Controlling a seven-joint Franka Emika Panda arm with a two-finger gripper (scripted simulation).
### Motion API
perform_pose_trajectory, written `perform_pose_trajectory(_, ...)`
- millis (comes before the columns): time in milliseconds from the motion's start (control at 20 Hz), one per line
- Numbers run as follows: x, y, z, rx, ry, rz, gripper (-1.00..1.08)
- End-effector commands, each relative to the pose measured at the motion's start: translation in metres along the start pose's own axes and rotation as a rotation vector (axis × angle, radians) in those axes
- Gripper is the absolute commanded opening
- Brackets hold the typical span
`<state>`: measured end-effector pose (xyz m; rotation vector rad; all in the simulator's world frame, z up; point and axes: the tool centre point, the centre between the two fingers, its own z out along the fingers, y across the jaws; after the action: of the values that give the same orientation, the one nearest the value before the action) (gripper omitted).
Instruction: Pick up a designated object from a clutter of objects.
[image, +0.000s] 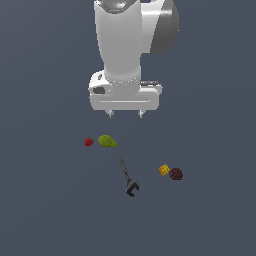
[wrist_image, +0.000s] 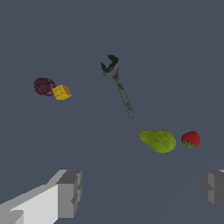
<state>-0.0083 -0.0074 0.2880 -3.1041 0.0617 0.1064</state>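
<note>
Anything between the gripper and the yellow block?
Nothing visible. The open gripper hangs above the clutter, and the yellow block lies uncovered. Only the maroon lump crowds it, touching or nearly touching one side.

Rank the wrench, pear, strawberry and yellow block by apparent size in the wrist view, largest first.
1. wrench, the longest
2. pear
3. strawberry and yellow block: too alike to rank.

Light is even and flat across the slate-grey tabletop (image: 45, 210), with no cast shadows or glare. The white arm (image: 120, 45) shades darker on one side. Small items look coarse and pixelated; edges stay undistorted.
</note>
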Motion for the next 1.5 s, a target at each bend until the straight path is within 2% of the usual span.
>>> perform_pose_trajectory(0, 0.0, -0.001, 0.0, 0.0, 0.0, -0.002, 1.0)
perform_pose_trajectory(350, 0.013, -0.011, 0.013, -0.01, 0.004, -0.033, 1.0)
perform_pose_trajectory(650, 0.035, -0.032, 0.04, -0.028, 0.012, -0.096, 1.0)
perform_pose_trajectory(1150, 0.08, -0.096, 0.121, -0.054, 0.036, -0.269, 1.0)
perform_pose_trajectory(1450, 0.094, -0.135, 0.17, -0.055, 0.049, -0.361, 1.0)
